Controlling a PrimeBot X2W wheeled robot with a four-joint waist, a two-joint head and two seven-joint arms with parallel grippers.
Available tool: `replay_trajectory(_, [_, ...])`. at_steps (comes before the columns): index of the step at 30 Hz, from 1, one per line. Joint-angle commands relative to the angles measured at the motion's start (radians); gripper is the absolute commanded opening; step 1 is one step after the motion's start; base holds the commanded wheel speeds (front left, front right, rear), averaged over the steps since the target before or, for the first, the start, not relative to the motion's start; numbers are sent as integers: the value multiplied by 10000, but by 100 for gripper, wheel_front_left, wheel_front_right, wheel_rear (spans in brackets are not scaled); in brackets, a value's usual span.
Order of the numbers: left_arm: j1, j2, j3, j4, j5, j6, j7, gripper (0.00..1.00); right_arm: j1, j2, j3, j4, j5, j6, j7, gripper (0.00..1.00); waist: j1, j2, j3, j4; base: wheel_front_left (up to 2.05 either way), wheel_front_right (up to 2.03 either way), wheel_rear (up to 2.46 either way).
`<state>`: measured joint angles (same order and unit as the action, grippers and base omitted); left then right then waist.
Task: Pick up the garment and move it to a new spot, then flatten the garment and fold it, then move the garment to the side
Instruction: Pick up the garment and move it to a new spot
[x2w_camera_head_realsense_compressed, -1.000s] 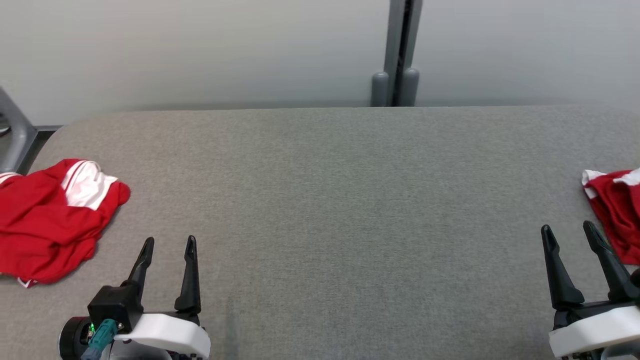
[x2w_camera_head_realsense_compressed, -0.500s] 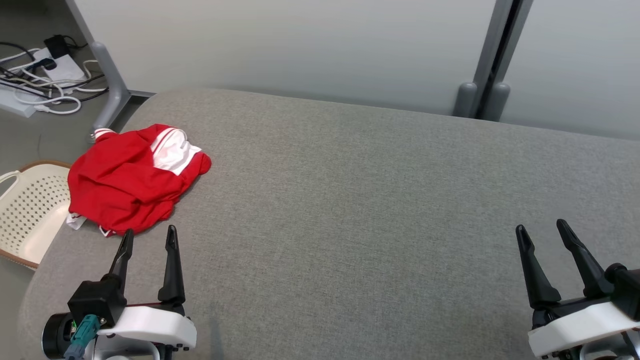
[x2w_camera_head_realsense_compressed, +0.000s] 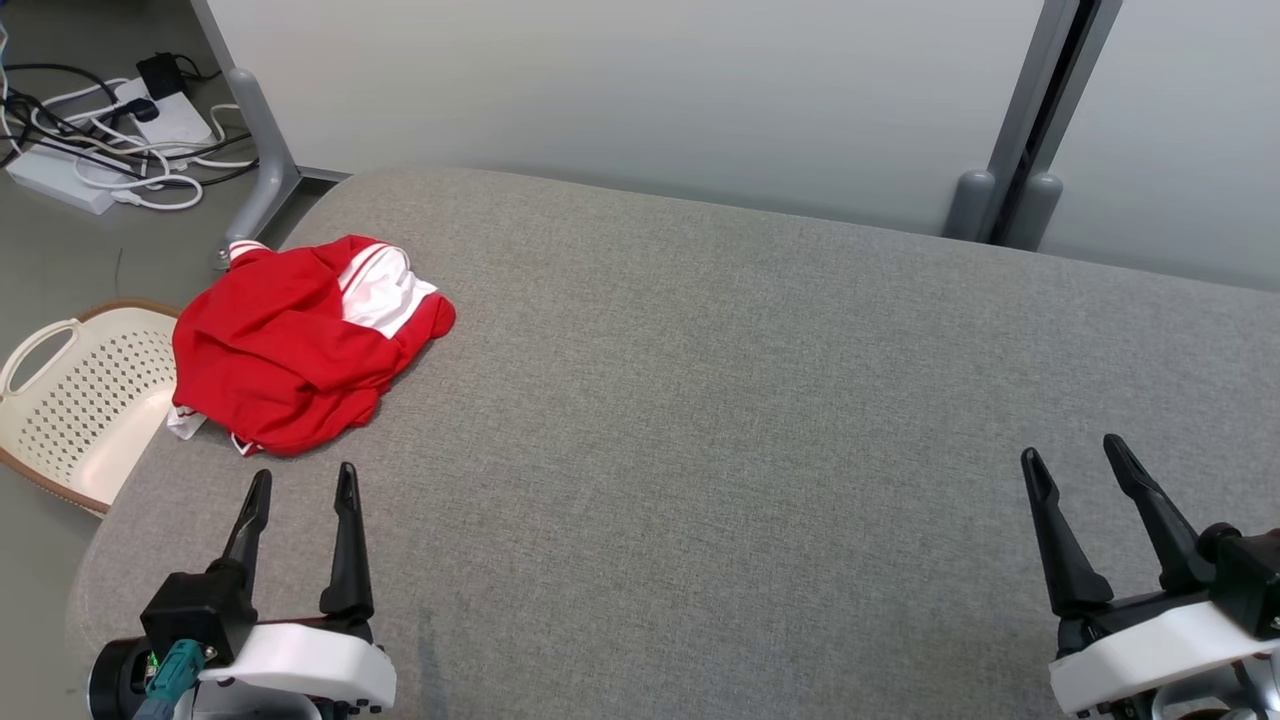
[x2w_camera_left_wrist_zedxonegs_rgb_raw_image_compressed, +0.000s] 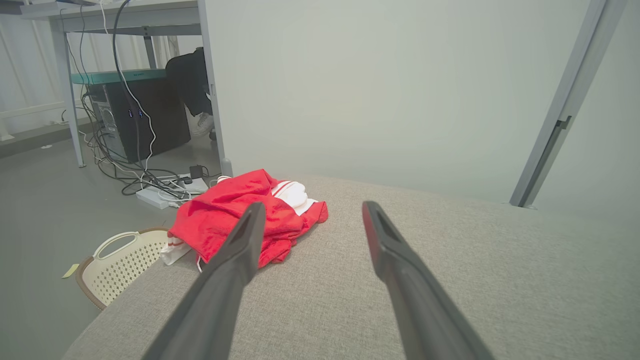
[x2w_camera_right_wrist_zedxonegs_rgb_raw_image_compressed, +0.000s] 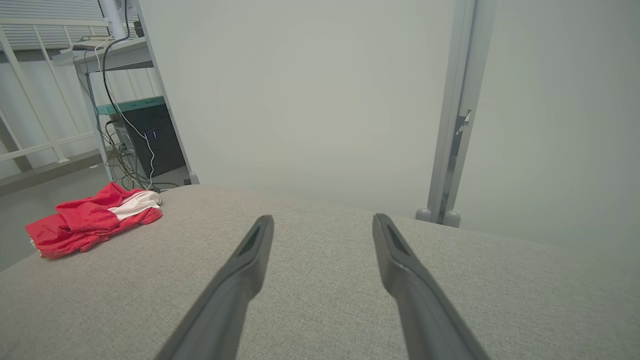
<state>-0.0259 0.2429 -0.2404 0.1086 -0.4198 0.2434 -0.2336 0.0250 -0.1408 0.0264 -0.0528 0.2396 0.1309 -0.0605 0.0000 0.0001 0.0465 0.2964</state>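
Note:
A crumpled red garment with white trim lies on the grey table near its far left corner. The left wrist view shows the garment just ahead and left of the fingers, and the right wrist view shows the garment far off to the left. My left gripper hovers open and empty just short of the garment's near edge. At the lower right my right gripper is open too, holding nothing, over bare table.
A cream perforated basket sits on the floor beside the table's left edge. Cables and a power strip lie on the floor near a grey table leg. A pale wall with a grey post runs behind the table.
The head camera has turned left, so the whole picture has shifted right and the floor and basket have come into view. Both grippers stay open.

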Motion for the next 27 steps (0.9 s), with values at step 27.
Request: replay_trajectory(27, [-3845,-111,847,215,-100,-271,-288,100,-1120,-665,-187,-1390,13,-1,561,100,0,-1,2984,-687,0,0,0])
